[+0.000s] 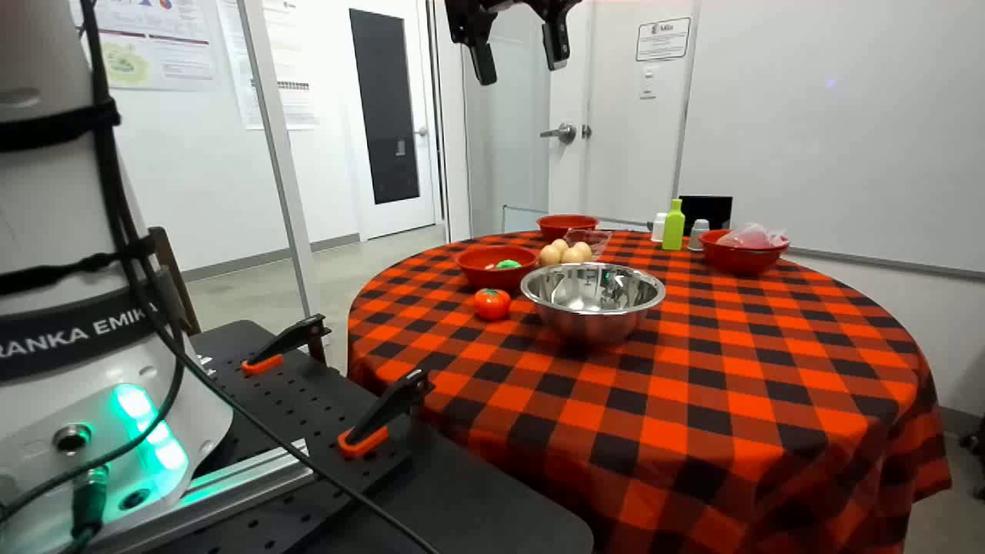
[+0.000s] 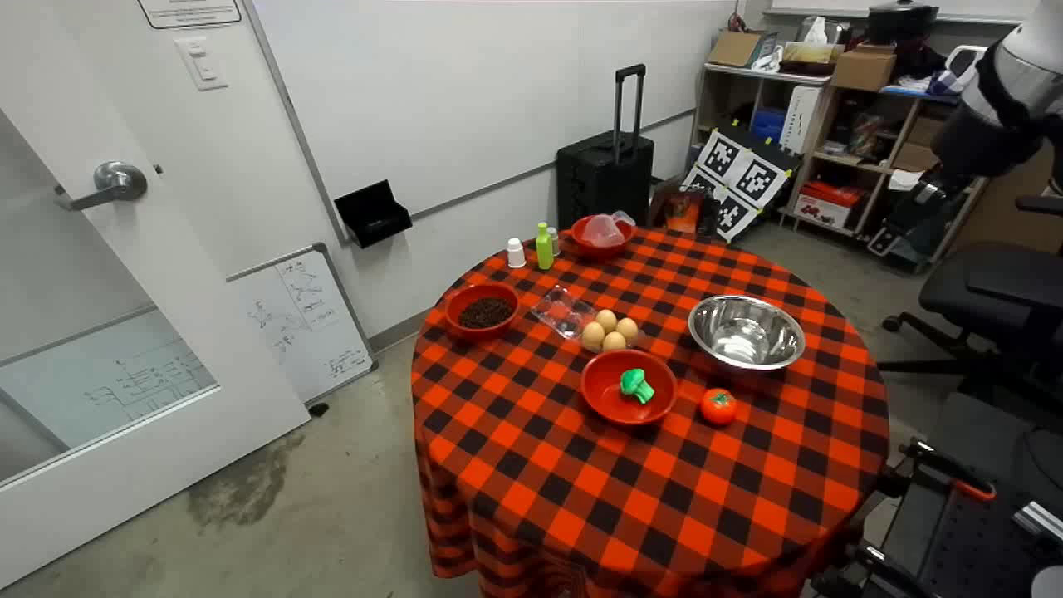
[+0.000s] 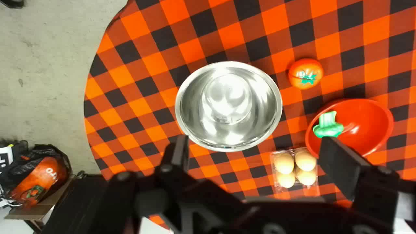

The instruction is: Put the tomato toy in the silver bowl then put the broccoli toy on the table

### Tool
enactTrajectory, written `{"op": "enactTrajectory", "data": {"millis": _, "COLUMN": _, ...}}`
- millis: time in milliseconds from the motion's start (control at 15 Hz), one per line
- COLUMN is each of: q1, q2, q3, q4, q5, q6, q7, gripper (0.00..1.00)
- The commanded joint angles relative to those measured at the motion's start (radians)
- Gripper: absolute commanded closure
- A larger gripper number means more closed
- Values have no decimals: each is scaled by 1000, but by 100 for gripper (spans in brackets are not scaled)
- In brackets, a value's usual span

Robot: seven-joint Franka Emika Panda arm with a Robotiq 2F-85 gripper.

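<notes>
The tomato toy (image 1: 492, 305) (image 2: 718, 407) (image 3: 305, 73) rests on the checked cloth of the table (image 1: 692, 400) (image 2: 531, 465), beside the silver bowl (image 1: 592, 327) (image 2: 747, 336) (image 3: 227, 97). Nothing lies inside that bowl. A green broccoli toy (image 1: 508, 265) (image 2: 638, 386) (image 3: 328, 125) lies in a red bowl (image 1: 473, 271) (image 2: 602, 407) (image 3: 370, 123); one finger tip overlaps its lower edge in the wrist view. High above the table, my gripper (image 1: 520, 68) (image 3: 255, 146) hangs open, its fingers wide apart and holding nothing. It touches none of the objects.
Several eggs (image 2: 610, 330) (image 3: 294, 167) sit in a clear carton near the red bowl. Farther off stand a bowl of dark bits (image 2: 453, 314), a yellow-green bottle (image 1: 673, 225) (image 2: 544, 247), white shakers (image 2: 516, 253) and another red bowl (image 1: 745, 261) holding a plastic bag.
</notes>
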Motion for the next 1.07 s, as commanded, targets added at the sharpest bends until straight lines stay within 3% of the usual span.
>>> {"op": "enactTrajectory", "data": {"millis": 0, "q1": -4, "q2": 1, "q3": 5, "q4": 1, "q5": 5, "q6": -4, "q7": -3, "gripper": 0}}
{"op": "enactTrajectory", "data": {"millis": 467, "q1": -1, "q2": 16, "q3": 10, "q4": 2, "q5": 3, "q6": 6, "q7": -1, "gripper": 0}}
{"op": "enactTrajectory", "data": {"millis": 1000, "q1": 126, "q2": 214, "q3": 50, "q4": 0, "q5": 42, "q6": 89, "q7": -23, "gripper": 0}}
